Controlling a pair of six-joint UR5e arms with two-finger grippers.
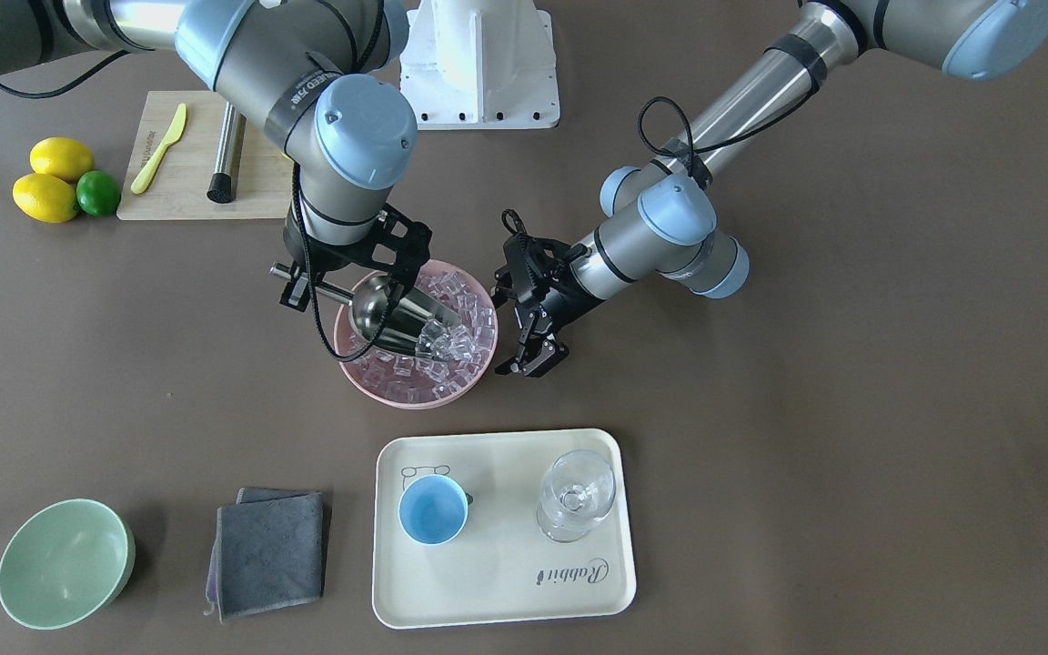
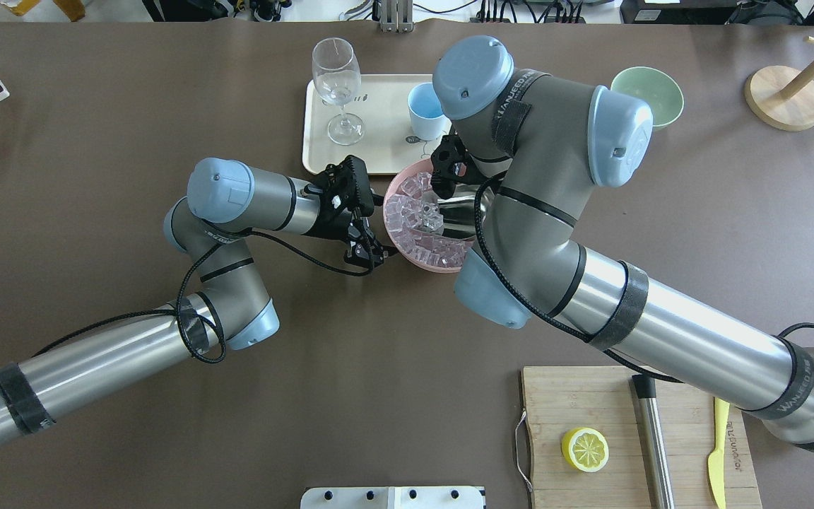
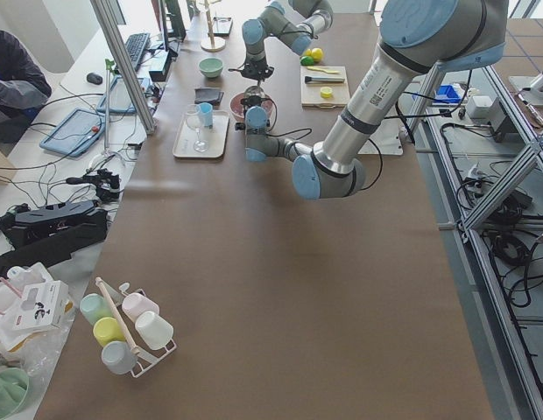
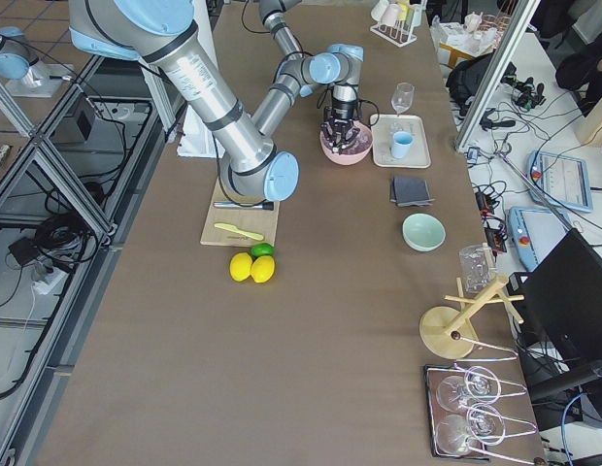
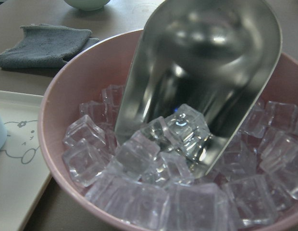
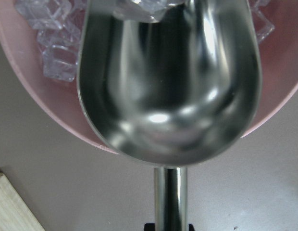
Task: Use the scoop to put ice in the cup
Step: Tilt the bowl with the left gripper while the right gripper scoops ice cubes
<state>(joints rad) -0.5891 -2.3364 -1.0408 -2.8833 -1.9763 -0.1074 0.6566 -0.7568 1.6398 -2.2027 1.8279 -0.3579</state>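
The right gripper (image 1: 310, 283) gripped the scoop (image 1: 397, 314), whose trough was dug into the ice (image 1: 451, 350) in the pink bowl (image 1: 415, 401), while the left gripper (image 1: 533, 359) waited with its fingers apart beside that bowl, and any forward tilt on the way to the cup (image 1: 433, 509) near the bowl could have spilled cubes.

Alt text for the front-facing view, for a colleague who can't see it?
The right end effector holds the scoop tipped into a pink bowl of ice. The left end effector hovers beside the bowl; the blue cup sits empty on a tray.
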